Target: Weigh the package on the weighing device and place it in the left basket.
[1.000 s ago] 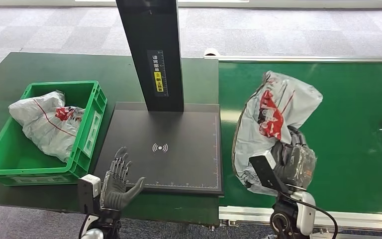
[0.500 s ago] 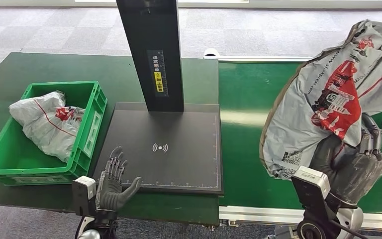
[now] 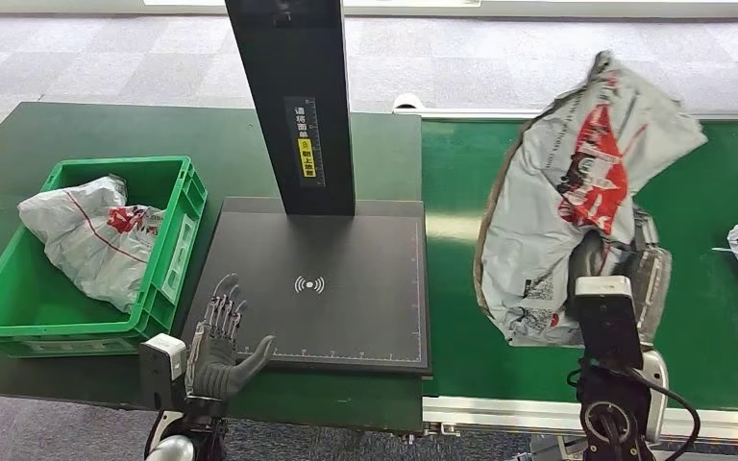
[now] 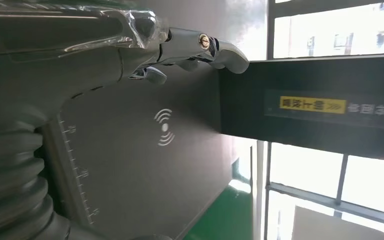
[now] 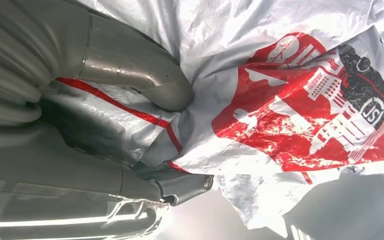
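Holding the soft, crumpled courier bag (image 3: 577, 192) by its lower part, the right hand (image 3: 634, 279) has its fingers (image 5: 145, 82) pressed into the slack film, so the bag seems light but slippery, while the left hand (image 3: 219, 341) rests with fingers spread apart and nothing in them at the near edge of the weighing device (image 3: 346, 259).

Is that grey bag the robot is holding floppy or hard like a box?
Probably floppy: the grey bag sags and creases around the right hand instead of keeping a shape. Its shiny plastic skin looks a bit slippery, so it might slide in the grip. It seems light for its size, since one hand holds it up.
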